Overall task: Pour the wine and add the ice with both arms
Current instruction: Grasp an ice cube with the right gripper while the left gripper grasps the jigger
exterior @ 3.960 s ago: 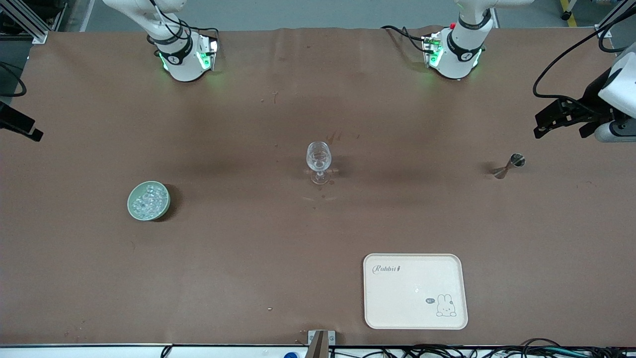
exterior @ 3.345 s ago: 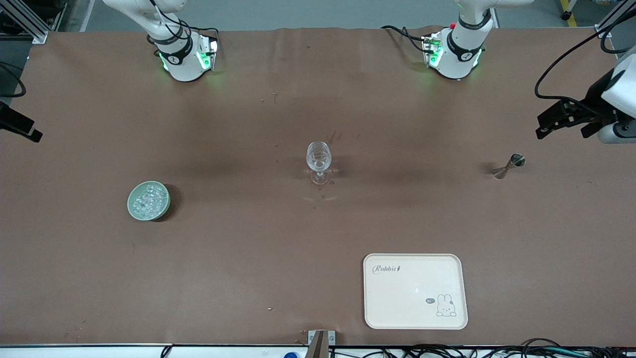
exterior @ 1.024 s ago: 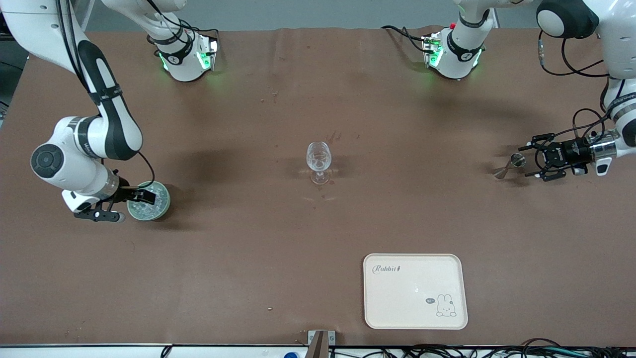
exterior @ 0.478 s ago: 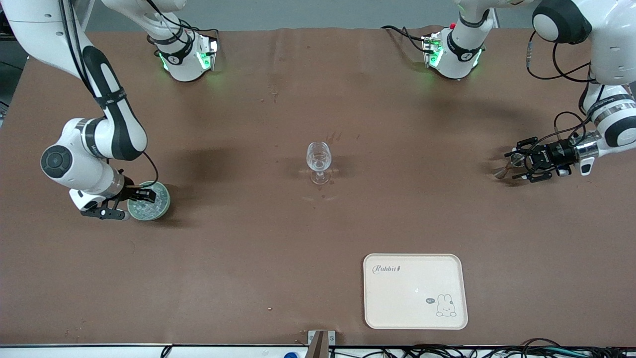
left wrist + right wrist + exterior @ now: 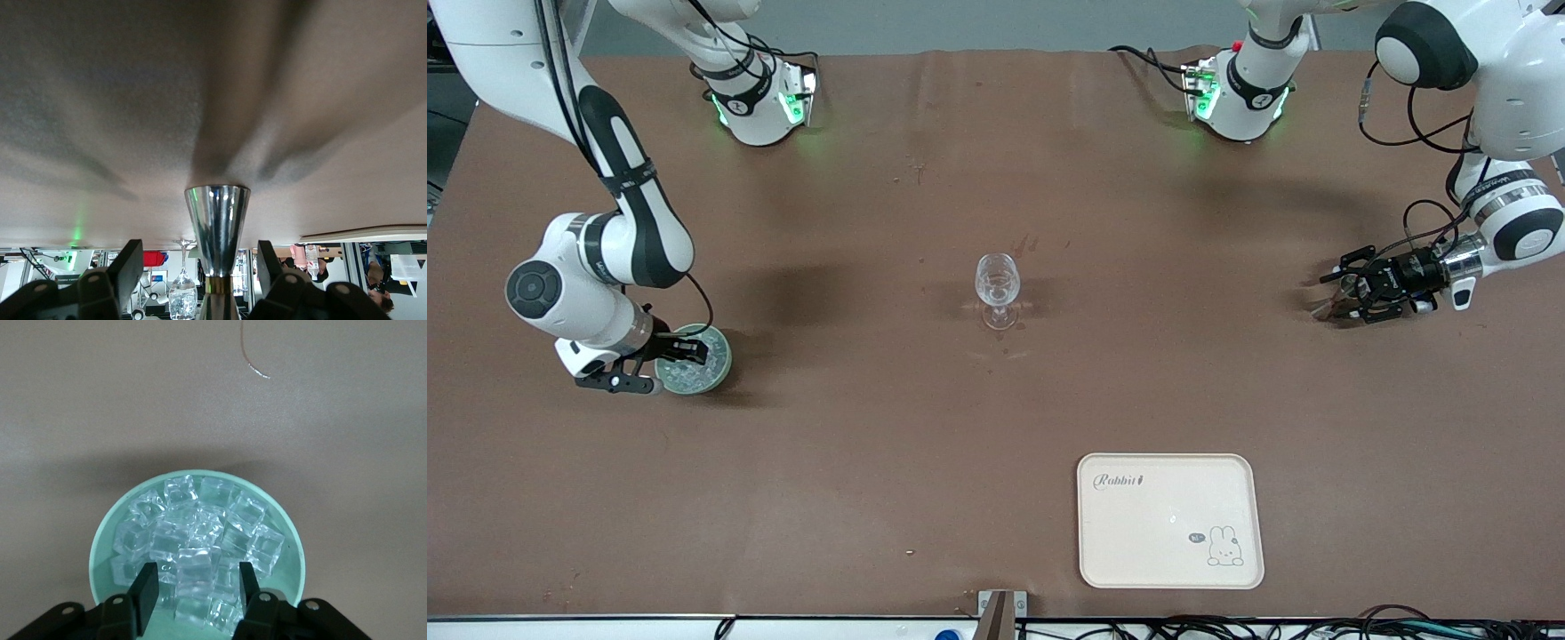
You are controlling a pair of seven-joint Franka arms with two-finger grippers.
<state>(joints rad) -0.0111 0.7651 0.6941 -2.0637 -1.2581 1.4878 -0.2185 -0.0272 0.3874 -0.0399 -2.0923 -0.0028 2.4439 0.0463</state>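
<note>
Ice [image 5: 198,547] fills a pale green bowl [image 5: 720,364] near the tabletop's right-arm edge; the right gripper [image 5: 197,587] straddles one cube. Near the left-arm edge, the left gripper [image 5: 200,267] straddles a steel jigger [image 5: 217,230], fingers apart.

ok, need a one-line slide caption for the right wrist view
Right gripper straddling an ice cube in the pale green bowl heaped with ice, on the brown table.

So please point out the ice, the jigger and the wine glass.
ice [image 5: 197,560]: right wrist view, on the cube between the fingers.
jigger [image 5: 217,220]: left wrist view, on its shiny cone.
wine glass [image 5: 997,281]: front view, on its bowl.
</note>
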